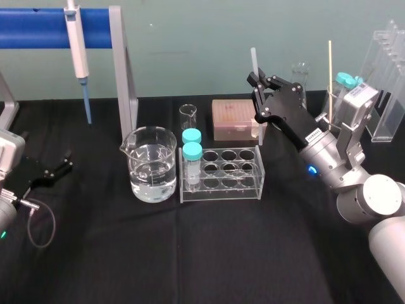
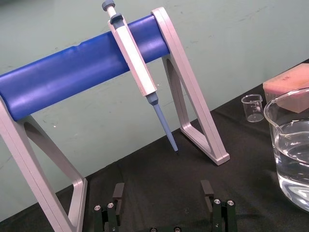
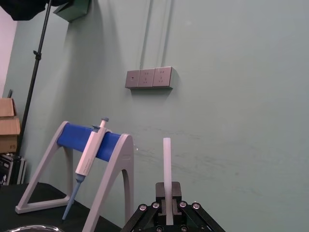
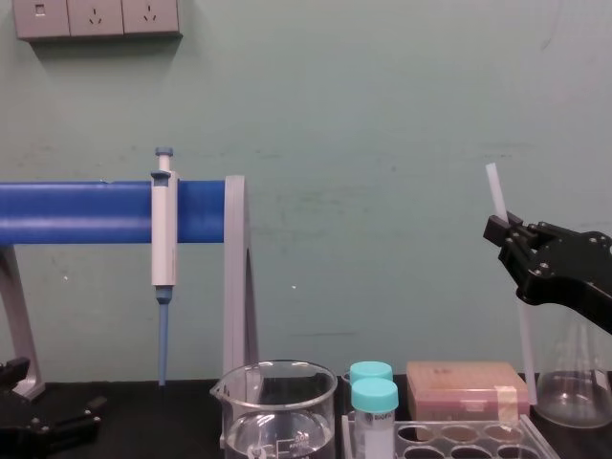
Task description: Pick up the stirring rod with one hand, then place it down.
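While head view has right gripper (image 1: 256,85) pinching the stirring rod (image 1: 253,60) near-upright by the table's (image 1: 190,253) back edge, left gripper (image 1: 63,161) rests spread at its left edge. Chest view: rod pokes above and below the fingers (image 4: 496,229).

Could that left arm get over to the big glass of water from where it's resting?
Probably yes. The left gripper sits open at the left, with just bare black table between it and the beaker. The right gripper, holding the stirring rod, is off to the other side.
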